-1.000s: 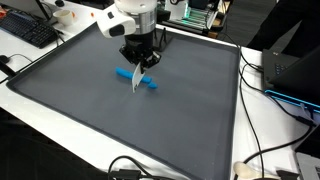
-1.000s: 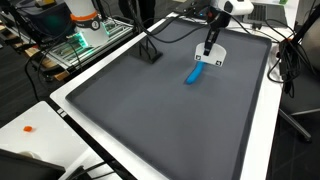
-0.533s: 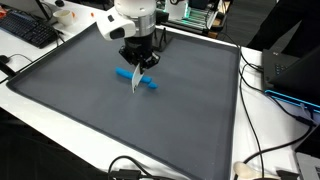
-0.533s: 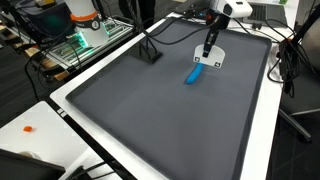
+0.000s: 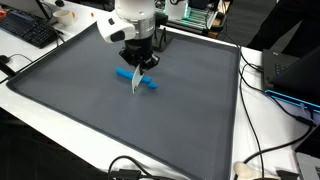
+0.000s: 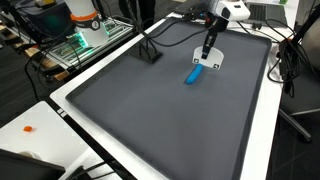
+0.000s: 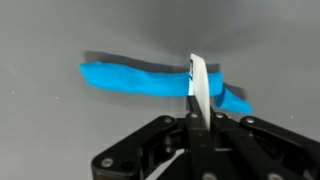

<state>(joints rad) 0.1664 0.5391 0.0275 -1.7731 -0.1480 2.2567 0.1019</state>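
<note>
My gripper (image 5: 138, 64) is shut on a thin white flat piece (image 5: 136, 83) that hangs down from the fingers, seen edge-on in the wrist view (image 7: 198, 85). Just under it a blue strip-shaped object (image 5: 148, 84) lies flat on the grey mat (image 5: 90, 110). In the wrist view the blue object (image 7: 130, 78) runs left to right behind the white piece. In the other exterior view the gripper (image 6: 207, 52) holds the white piece (image 6: 211, 62) just beyond the blue object (image 6: 193, 74). I cannot tell whether the white piece touches the blue object.
The mat has a dark grey raised border (image 5: 250, 110). A keyboard (image 5: 28, 30) lies off the mat's corner. Cables (image 5: 270, 150) and dark equipment (image 5: 295, 70) sit along one side. A black stand (image 6: 150, 52) is on the mat; green-lit electronics (image 6: 85, 38) and a small orange item (image 6: 28, 128) lie outside the mat.
</note>
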